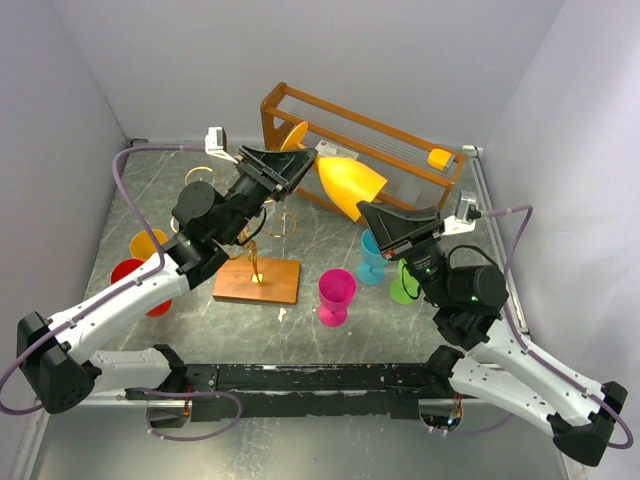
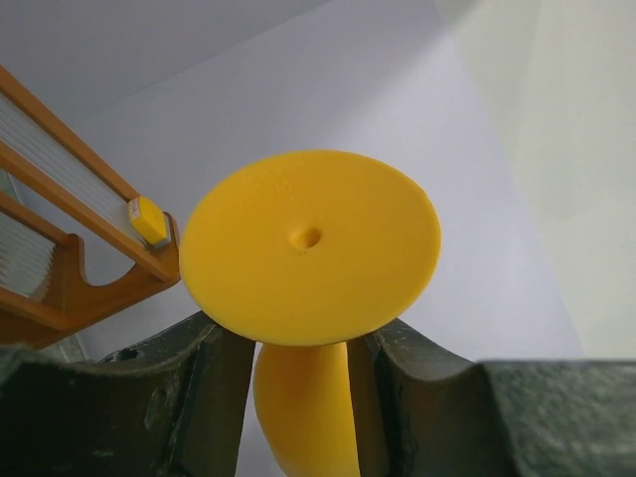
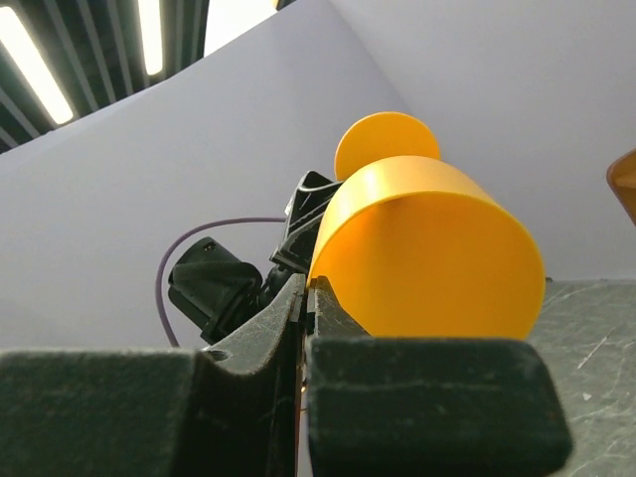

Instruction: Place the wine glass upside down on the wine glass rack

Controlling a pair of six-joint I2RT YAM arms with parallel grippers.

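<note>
**Wine glass (image 1: 350, 185) aloft, stem between my left fingers**

Nearest me is the wine glass rack (image 1: 270, 283): thin gold wire, curled arms, a flat wooden base on the dark veined table (image 1: 310, 345). It looks light, and a knock would likely tip it.

Farther out, my right gripper (image 3: 306, 288) is clamped tight at the bowl's rim. From this angle I can't tell whether it pinches the wall or only rests against it.

Beyond that the glass hangs tilted in the air, well apart from the rack, with its bowl toward my right. My left gripper (image 2: 303, 338) is closing on the stem just under the foot.

- **Material:** opaque yellow, matt, probably plastic.
- **Shape:** tulip bowl and a flat round foot with a centre dimple.
- **Handling:** the stem is smooth, so squeeze square before the right lets go. Then turn it foot-up and feed the stem sideways into a curl.

Behind all stands the brown wooden shelf (image 1: 272, 112).
</note>
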